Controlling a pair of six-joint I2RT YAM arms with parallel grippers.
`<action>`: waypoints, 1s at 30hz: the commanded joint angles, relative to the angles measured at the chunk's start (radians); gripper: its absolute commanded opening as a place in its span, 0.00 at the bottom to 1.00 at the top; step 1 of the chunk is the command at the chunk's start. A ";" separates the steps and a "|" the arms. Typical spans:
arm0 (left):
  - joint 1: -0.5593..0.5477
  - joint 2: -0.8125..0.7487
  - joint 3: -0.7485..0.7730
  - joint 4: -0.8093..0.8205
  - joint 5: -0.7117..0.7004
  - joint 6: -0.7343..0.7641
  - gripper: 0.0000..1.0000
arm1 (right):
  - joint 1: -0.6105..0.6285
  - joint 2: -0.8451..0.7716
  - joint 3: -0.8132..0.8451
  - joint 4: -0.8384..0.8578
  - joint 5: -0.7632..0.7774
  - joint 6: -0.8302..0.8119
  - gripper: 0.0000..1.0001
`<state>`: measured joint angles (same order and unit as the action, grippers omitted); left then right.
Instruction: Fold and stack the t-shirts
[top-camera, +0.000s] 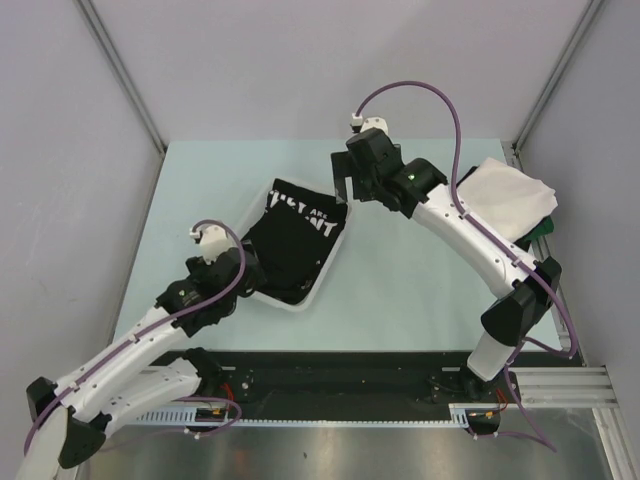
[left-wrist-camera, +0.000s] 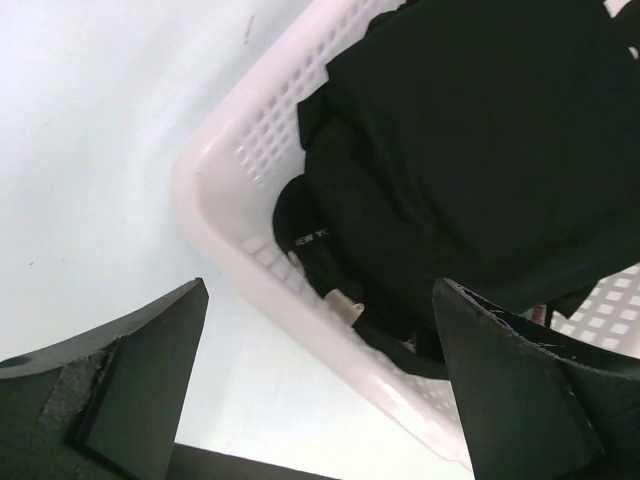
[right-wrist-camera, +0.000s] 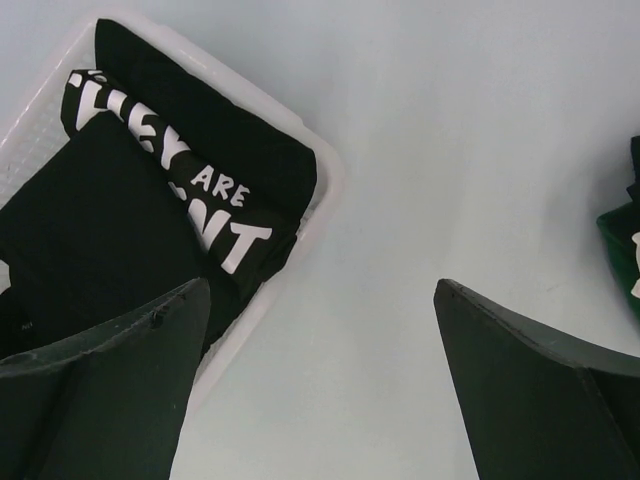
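Gaping empty, left gripper (left-wrist-camera: 320, 385) and right gripper (right-wrist-camera: 320, 380) are flanking black t-shirts (top-camera: 290, 245) awaiting folding; rightward, one white t-shirt (top-camera: 505, 190) is lying stacked.

Pale table (top-camera: 400, 290): basket (left-wrist-camera: 250, 130), t-shirt stack (top-camera: 505, 195).

table: pale mint tabletop (top-camera: 400, 290) is filling the cell floor | walls: plain grey-white panels (top-camera: 330, 60) are closing in back, left, right | frame: metal corner post (top-camera: 120, 70) is slanting up | near edge: black strip (top-camera: 340, 385) is lying beside brushed metal plate (top-camera: 350, 455) | light: falling soft, even
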<state>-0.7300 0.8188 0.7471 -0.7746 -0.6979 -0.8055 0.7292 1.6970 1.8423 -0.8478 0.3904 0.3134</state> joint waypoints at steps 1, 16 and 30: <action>0.004 -0.081 -0.041 -0.049 -0.029 -0.026 0.99 | 0.006 0.015 0.043 0.049 0.010 -0.005 1.00; 0.006 -0.098 0.032 0.038 0.072 0.080 0.99 | 0.013 0.075 -0.132 0.242 -0.243 0.016 1.00; 0.006 -0.118 0.044 0.057 0.083 0.098 0.99 | 0.027 0.222 -0.060 0.250 -0.358 0.030 0.94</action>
<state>-0.7300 0.6998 0.7429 -0.7425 -0.6136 -0.7414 0.7494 1.8973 1.7378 -0.6247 0.0776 0.3241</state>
